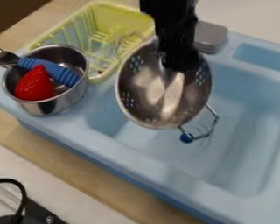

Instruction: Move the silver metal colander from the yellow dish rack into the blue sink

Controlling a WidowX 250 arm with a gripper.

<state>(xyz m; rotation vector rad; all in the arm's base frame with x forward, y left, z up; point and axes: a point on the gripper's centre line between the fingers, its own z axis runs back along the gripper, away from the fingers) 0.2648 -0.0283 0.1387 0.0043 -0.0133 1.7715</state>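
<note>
Camera view. Count: one colander, one small metal pot, one fork with a ribbed blue handle, one red toy piece, one yellow-green rack, one grey block.

Gripper comes down from the top edge, over the upper part of the colander's bowl. Grip state: cannot tell, black against shadow. Colander sits at a tilt above the left part of the sink basin, mouth toward the camera; clusters of holes in its wall. Wire handle juts from its lower right, blue spot on the sink's floor behind it.

Surface: light-blue toy sink on a wooden bench. White surface lower left, with a black cable.

Around: rack left of the gripper, grey block right of it by the sink's far rim. Pot left of the colander; fork and red piece in it, tines out over its rim.
</note>
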